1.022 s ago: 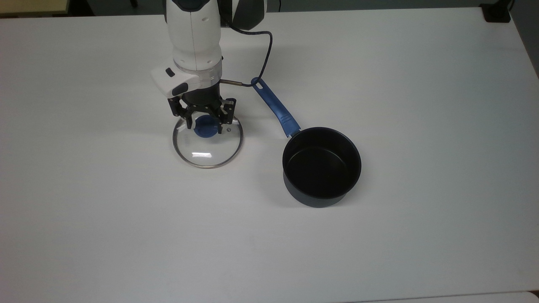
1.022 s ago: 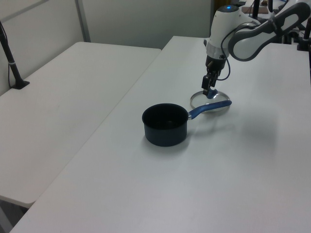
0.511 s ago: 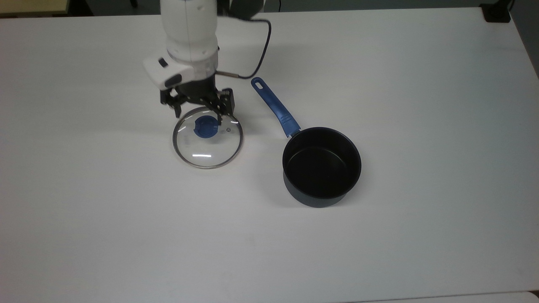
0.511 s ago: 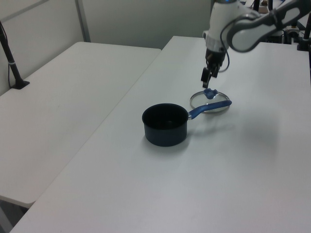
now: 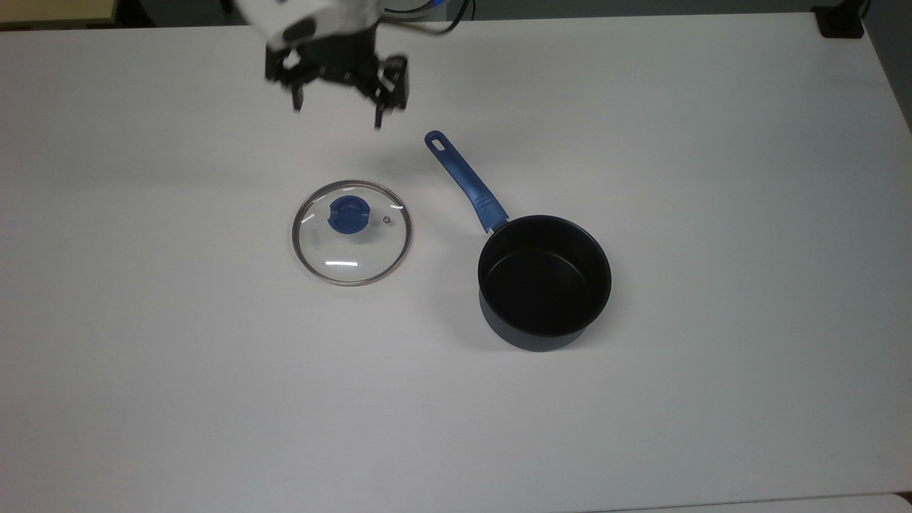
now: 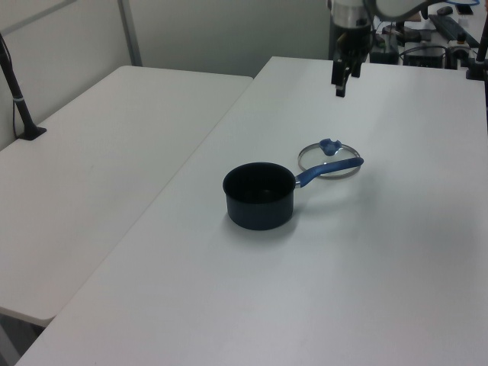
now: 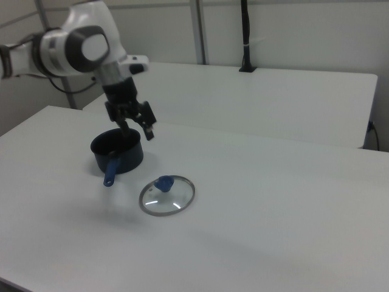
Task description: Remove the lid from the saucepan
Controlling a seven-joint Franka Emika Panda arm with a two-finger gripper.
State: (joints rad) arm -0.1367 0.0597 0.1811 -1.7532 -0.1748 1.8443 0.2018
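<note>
Fingers point(image 5: 298, 96) spread, empty; arm cropped above.

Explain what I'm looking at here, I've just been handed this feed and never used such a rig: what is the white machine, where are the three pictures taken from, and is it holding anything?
The white machine is a robot arm ending in a black two-finger gripper. One picture looks down from above; the other two look across the white table from opposite sides. The exact camera positions are not known.

Two things lie on the table. The round clear glass lid with a metal rim and blue knob lies flat on the tabletop. Beside it, at the top view's right, stands the small dark saucepan, open and empty, its long blue handle pointing away toward the arm's side. Lid and pan are apart, not touching.

The gripper holds nothing. Its fingers are spread open, and in the left view it hangs in the air well above the lid.
</note>
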